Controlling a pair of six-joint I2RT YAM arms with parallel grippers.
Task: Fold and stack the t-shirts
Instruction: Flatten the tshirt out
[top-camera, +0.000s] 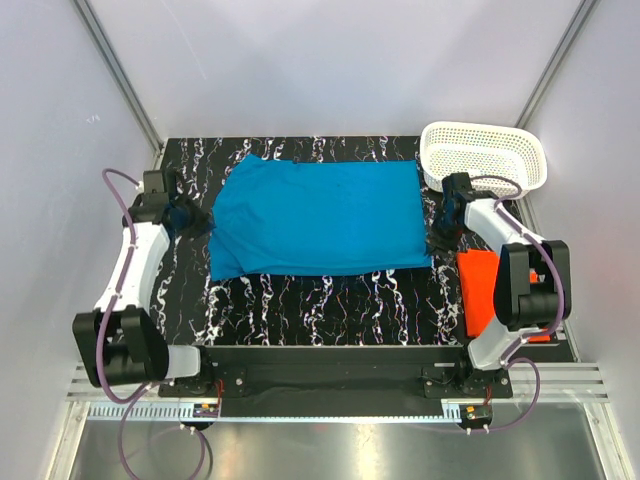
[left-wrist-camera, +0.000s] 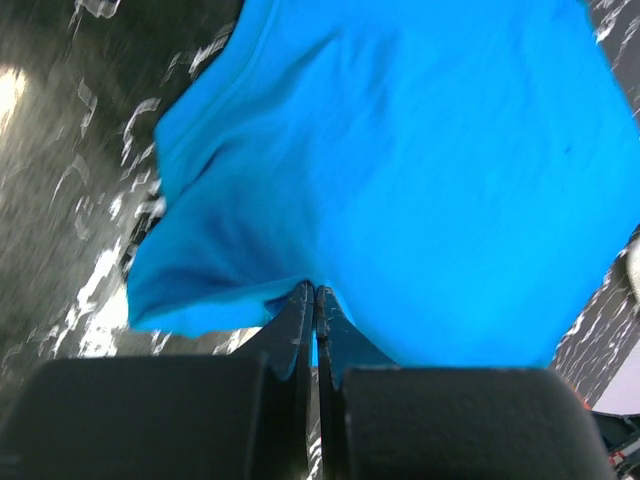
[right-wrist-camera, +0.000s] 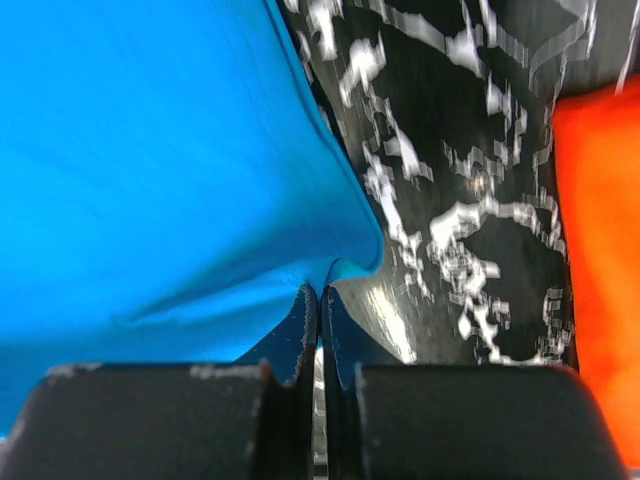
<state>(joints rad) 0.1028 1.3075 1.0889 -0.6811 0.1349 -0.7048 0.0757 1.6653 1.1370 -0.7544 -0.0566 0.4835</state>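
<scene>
**Both grippers pinch the blue t-shirt, one at each end**

The blue t-shirt (top-camera: 320, 215) lies spread across the middle of the black, white-veined table (top-camera: 330, 300), its long side running left to right. Its back left corner reaches toward the rear edge of the table, and its front left corner sags nearer to the arms.

The left gripper (top-camera: 195, 218) sits at the shirt's left edge. In the left wrist view its two fingers are pressed together with a fold of blue cloth caught between the tips, and the cloth gathers in creases toward that spot.

The right gripper (top-camera: 440, 240) sits at the shirt's front right corner. In the right wrist view its fingers are likewise pressed together on the blue hem, which curls down into the narrow slit between them. Bare table shows just to the right of that corner.

From these views I cannot tell whether the pinched edges are lifted off the table or rest on it.

The orange-red t-shirt (top-camera: 480, 290) lies folded at the right side of the table, toward the near edge. It is partly covered by the right arm and lies apart from the blue one, with a strip of table between them.

A white perforated basket (top-camera: 485, 150) stands at the back right corner, just behind the right arm's wrist.
</scene>
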